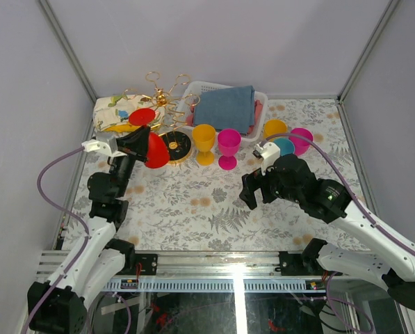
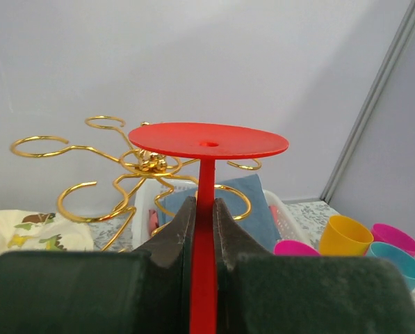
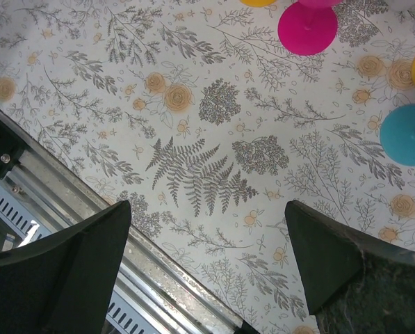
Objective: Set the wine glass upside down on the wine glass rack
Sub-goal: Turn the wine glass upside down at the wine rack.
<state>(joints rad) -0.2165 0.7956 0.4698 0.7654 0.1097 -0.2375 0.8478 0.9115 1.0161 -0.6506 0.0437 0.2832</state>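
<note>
The left gripper [image 2: 204,209] was clamped on the upright stem of the red wine glass [image 2: 208,140], foot up. The wine glass rack [image 2: 149,164] stood just beyond, slightly right. The right gripper [image 3: 207,257] gaped empty, far right.
</note>
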